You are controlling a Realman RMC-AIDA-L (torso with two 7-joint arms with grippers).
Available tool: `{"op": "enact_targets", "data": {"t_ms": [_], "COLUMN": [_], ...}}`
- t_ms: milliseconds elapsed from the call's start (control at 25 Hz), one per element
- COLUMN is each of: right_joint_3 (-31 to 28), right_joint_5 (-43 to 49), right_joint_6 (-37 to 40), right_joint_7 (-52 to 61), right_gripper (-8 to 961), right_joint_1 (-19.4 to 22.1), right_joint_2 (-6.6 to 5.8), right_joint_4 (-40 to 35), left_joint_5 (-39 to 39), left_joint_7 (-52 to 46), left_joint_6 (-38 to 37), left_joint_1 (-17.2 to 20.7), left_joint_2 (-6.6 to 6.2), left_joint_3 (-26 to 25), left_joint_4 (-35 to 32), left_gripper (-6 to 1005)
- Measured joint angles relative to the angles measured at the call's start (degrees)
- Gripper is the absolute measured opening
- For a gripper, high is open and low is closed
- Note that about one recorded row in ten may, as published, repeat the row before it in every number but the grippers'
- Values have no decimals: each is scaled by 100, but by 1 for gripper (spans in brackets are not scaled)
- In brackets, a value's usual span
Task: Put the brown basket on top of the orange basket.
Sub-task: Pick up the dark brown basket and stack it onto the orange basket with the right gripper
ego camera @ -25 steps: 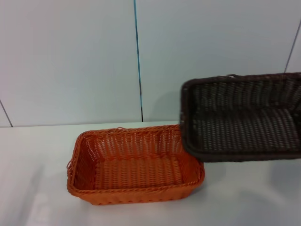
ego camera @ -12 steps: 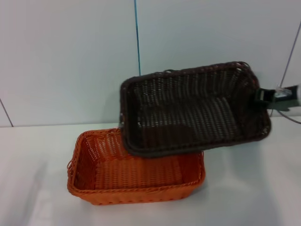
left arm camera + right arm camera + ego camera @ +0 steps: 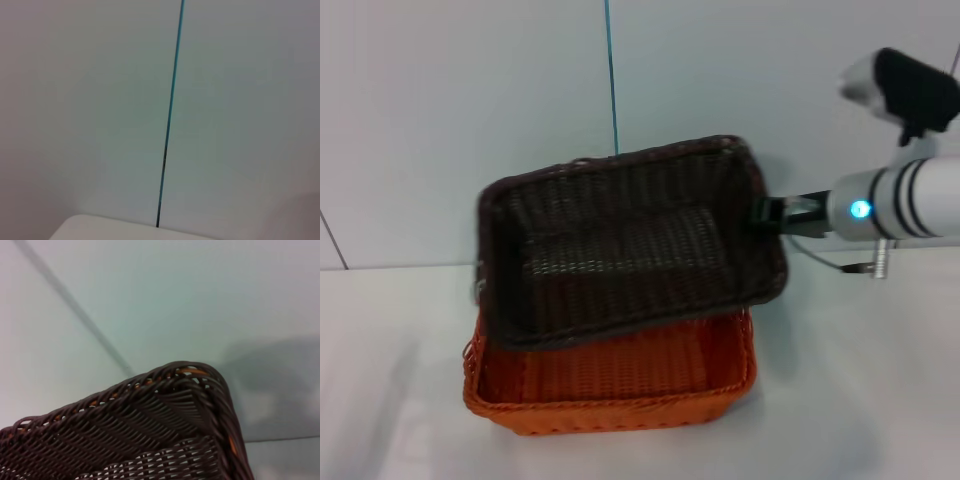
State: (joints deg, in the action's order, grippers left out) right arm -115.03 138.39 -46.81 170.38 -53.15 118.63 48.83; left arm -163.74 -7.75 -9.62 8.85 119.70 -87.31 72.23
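Clearly the right gripper [image 3: 767, 213] is clamped on the right-hand short rim of the brown basket [image 3: 620, 240], reaching in from the right on a white arm [image 3: 900, 205] that shows a lit blue dot and dark bands. That dark woven basket hangs in the air, tilted so its open inside faces forward, its far edge raised against the pale wall [image 3: 460, 120] and its near edge dipping low over the orange basket [image 3: 610, 385]. The orange basket sits upright on the white table [image 3: 850, 400], directly beneath, with its back half covered from sight by the brown one; whether the two rims touch cannot be told. From the right wrist view, one braided corner of the brown basket [image 3: 190, 390] fills the lower part, with glints of orange through the weave. A thin teal seam [image 3: 612, 75] runs down the wall behind. No left gripper appears anywhere; the left wrist view shows only the wall, the seam [image 3: 170, 115] and a table corner [image 3: 95, 229].
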Motion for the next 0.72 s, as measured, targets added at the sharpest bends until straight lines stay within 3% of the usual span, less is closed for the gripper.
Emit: {"op": "enact_targets", "data": {"t_ms": [400, 720], "right_joint_3": [1327, 1591], "right_joint_5": [-1080, -1394], "right_joint_6": [651, 925], "right_joint_7": [140, 161], "right_gripper": [142, 142], "right_joint_1": [-45, 582], "right_joint_2": [60, 87], "right_joint_4": [-170, -50], "left_joint_5": [0, 0], "left_joint_7": [271, 333], "left_joint_6": [175, 320], "left_joint_1": [-92, -103], "left_joint_2": [-2, -6], "left_joint_3": [-51, -65], "left_joint_4": [35, 95], "left_gripper": [909, 908]}}
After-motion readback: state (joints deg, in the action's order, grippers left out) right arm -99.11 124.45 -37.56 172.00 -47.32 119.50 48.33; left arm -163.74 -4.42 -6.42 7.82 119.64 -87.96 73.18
